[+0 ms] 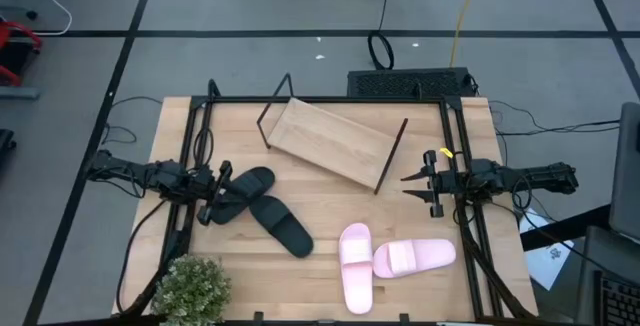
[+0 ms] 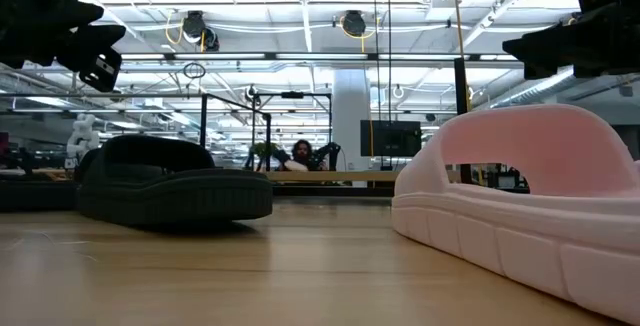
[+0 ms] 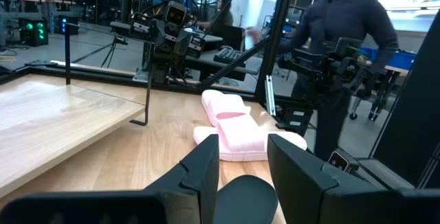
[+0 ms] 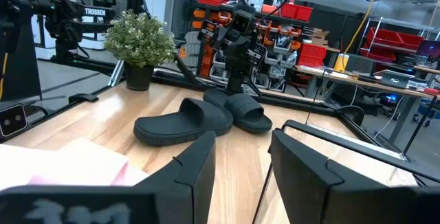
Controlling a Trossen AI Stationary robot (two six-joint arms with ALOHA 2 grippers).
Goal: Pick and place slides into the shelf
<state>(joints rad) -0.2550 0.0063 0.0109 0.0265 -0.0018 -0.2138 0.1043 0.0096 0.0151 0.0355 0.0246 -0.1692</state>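
Two black slides lie soles down at the table's left: one (image 1: 247,188) by my left gripper, the other (image 1: 284,227) nearer the front, their ends overlapping. Two pink slides (image 1: 355,266) (image 1: 415,257) lie at about right angles at the front right, touching. The shelf (image 1: 330,141), a slanted wood board on black rod legs, stands at the far middle. My left gripper (image 1: 220,194) hovers open above the first black slide's end (image 3: 247,196), touching nothing. My right gripper (image 1: 408,186) hangs open in the air at the right, between the shelf and the pink slides (image 4: 69,162).
A potted plant (image 1: 190,288) stands at the near left corner. Black frame rails (image 1: 187,166) (image 1: 462,166) run along the table's left and right sides. A person (image 3: 344,38) stands beyond the table's right side. Bare wood lies between the shelf and the slides.
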